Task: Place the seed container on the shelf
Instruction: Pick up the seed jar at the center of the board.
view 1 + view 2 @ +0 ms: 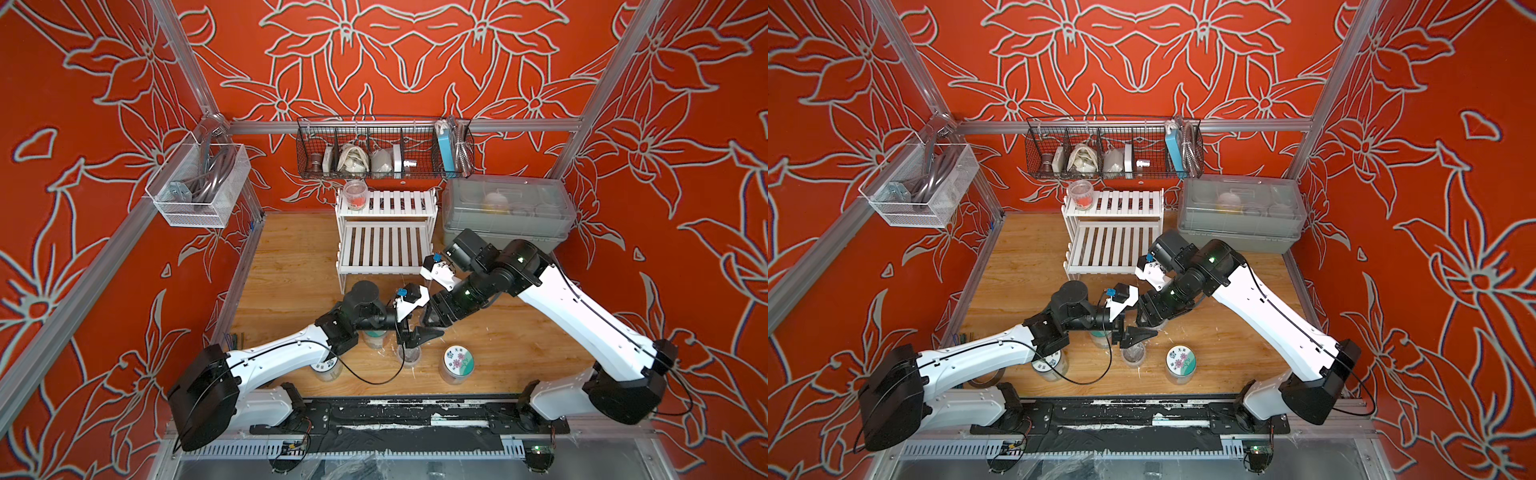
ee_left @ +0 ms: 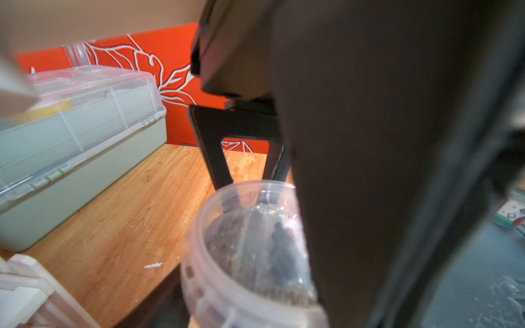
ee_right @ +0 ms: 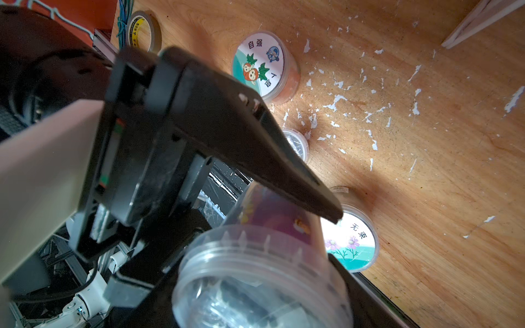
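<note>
Presently: seed container (image 3: 255, 269), one, clear plastic tub with ribbed rim, purple-printed side and dark seeds inside. It is held about upright, lifted off the wooden table (image 1: 291, 266) near the middle, in front of the shelf and apart from it.
Right gripper (image 2: 247, 170): clamped on the container, one finger on either side.
Left gripper (image 1: 422, 334): brought in from the opposite side, one finger lying across the tub wall in the right wrist view; whether it grips, I cannot tell.
Shelf (image 1: 384, 245): one, white, slatted, two stepped tiers. The lower tier is bare; the upper holds one clear tub with red contents (image 1: 355, 195) at its left end.
Other tubs on the table, four: flower lid (image 1: 457, 361), carrot lid (image 3: 264, 65), a clear one with dark contents (image 1: 409, 355) and one under the left arm (image 1: 328, 368).
Surroundings: grey lidded box (image 1: 505, 220) beside the shelf; black wire basket (image 1: 384, 145) above it; white mesh basket (image 1: 199, 187) on the side wall; tape roll (image 3: 143, 31).
Obstruction: both arms cross between the container and the shelf front.
</note>
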